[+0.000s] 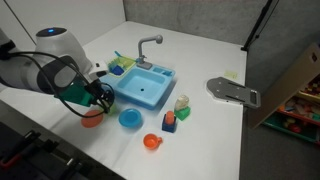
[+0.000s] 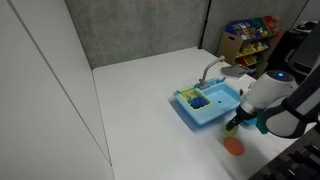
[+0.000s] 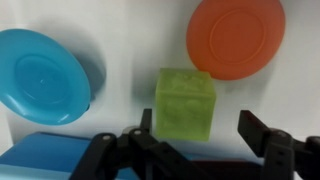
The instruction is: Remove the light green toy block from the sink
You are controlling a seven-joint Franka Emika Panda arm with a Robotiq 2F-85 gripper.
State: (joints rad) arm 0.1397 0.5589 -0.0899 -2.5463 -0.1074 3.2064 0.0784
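The light green toy block (image 3: 185, 103) lies on the white table between a blue toy plate (image 3: 42, 75) and an orange toy plate (image 3: 235, 37). It is outside the light blue sink (image 1: 145, 88), whose edge shows at the lower left of the wrist view (image 3: 40, 155). My gripper (image 3: 197, 135) is open just above the block. One finger is close by the block's side and the other stands apart from it. In both exterior views the gripper (image 1: 97, 98) (image 2: 238, 122) hangs low beside the sink (image 2: 210, 103) and partly hides the block.
On the table in front of the sink are the orange plate (image 1: 92, 120), the blue plate (image 1: 130, 119), an orange toy (image 1: 151, 142) and small toy pieces (image 1: 171, 121). A grey metal part (image 1: 232, 92) lies near the table's edge. A shelf of goods (image 2: 250, 35) stands behind.
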